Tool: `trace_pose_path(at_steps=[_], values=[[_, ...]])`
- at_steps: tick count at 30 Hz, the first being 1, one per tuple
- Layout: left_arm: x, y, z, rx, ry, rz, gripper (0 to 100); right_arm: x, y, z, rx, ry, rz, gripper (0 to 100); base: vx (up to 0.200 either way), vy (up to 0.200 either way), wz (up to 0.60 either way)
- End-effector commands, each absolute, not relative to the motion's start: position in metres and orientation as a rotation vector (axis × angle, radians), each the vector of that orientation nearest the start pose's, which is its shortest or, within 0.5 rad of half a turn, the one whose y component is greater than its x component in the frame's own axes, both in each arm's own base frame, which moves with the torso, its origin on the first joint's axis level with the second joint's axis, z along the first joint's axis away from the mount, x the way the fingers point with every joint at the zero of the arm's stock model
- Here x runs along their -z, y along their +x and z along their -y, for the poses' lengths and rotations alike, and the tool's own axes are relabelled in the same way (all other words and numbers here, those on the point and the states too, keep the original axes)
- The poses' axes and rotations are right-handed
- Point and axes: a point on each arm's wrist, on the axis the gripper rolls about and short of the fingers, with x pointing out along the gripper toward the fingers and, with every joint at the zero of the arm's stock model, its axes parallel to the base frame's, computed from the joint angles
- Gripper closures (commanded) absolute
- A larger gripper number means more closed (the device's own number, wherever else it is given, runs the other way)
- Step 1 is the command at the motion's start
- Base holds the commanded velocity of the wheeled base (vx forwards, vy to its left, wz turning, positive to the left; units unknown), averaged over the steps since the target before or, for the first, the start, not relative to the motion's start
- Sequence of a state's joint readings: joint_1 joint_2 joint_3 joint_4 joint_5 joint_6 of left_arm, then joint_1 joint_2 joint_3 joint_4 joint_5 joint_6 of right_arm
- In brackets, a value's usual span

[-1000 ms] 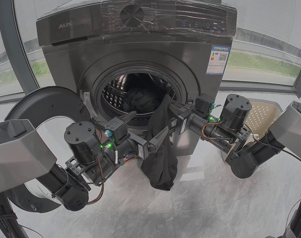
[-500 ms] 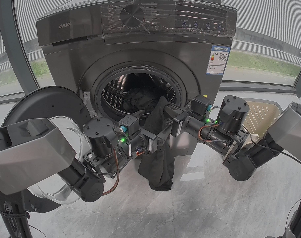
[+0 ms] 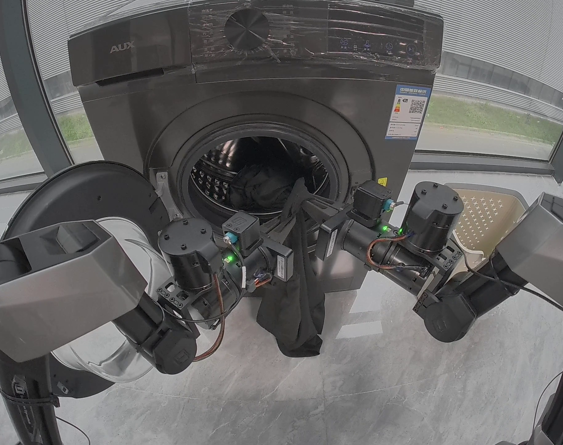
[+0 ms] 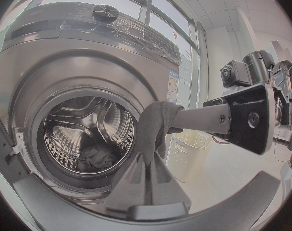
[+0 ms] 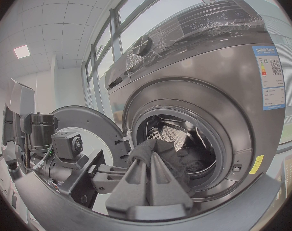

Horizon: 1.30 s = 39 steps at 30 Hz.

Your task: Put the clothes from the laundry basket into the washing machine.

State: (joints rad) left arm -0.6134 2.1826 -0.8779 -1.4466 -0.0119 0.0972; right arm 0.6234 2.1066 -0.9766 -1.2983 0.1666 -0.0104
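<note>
Before the grey metal washing machine (image 3: pixel 256 63), your left tool (image 4: pixel 148 167) and right tool (image 5: pixel 149 167) pinch a black cloth garment (image 3: pixel 297 304), not yet inside. Dark clothes (image 3: pixel 260 186) lie in its drum (image 4: pixel 69 135).

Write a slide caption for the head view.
Left pincer and right pincer hold a black cloth garment before the open grey metal washing machine.

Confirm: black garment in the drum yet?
Out. The black garment hangs outside the washing machine's opening, draping down toward the floor.
</note>
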Motion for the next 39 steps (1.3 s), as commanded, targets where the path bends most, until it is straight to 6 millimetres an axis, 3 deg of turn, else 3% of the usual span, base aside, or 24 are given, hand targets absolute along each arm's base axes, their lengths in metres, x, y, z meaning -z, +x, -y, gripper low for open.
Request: trace_pose_path(at_steps=[1,2,6,10,13,14,17,22,26,27,32,39], values=[[-0.114,0.317,0.223,0.616,0.052,0.169,100,-0.148,0.319,-0.238,-0.797,0.03,0.169,100,0.0,0.0,0.0],[-0.116,0.315,0.222,0.615,0.051,0.173,100,-0.147,0.318,-0.238,-0.795,0.032,0.165,0,0.0,0.0,0.0],[-0.123,0.313,0.212,0.601,0.046,0.183,100,-0.151,0.317,-0.242,-0.777,0.06,0.176,0,0.0,0.0,0.0],[-0.139,0.312,0.191,0.568,0.038,0.209,100,-0.162,0.32,-0.231,-0.736,0.092,0.2,0,0.0,0.0,0.0],[-0.141,0.311,0.189,0.565,0.038,0.212,100,-0.165,0.32,-0.229,-0.73,0.094,0.206,0,0.0,0.0,0.0],[-0.147,0.305,0.174,0.563,0.042,0.218,100,-0.175,0.325,-0.208,-0.676,0.101,0.225,0,0.0,0.0,0.0],[-0.151,0.296,0.166,0.569,0.044,0.22,100,-0.178,0.329,-0.192,-0.636,0.118,0.216,0,0.0,0.0,0.0],[-0.157,0.285,0.16,0.569,0.034,0.261,100,-0.158,0.335,-0.175,-0.58,0.108,0.144,0,0.0,0.0,0.0],[-0.161,0.277,0.157,0.587,0.03,0.275,100,-0.123,0.333,-0.174,-0.589,0.078,0.017,0,0.0,0.0,0.0],[-0.161,0.277,0.157,0.587,0.03,0.275,100,-0.121,0.333,-0.174,-0.588,0.078,0.012,0,0.0,0.0,0.0],[-0.172,0.271,0.156,0.594,0.007,0.306,100,-0.069,0.341,-0.179,-0.637,0.049,-0.123,0,0.0,0.0,0.0],[-0.178,0.264,0.156,0.604,-0.001,0.319,100,-0.031,0.357,-0.193,-0.663,0.04,-0.189,0,0.0,0.0,0.0]])
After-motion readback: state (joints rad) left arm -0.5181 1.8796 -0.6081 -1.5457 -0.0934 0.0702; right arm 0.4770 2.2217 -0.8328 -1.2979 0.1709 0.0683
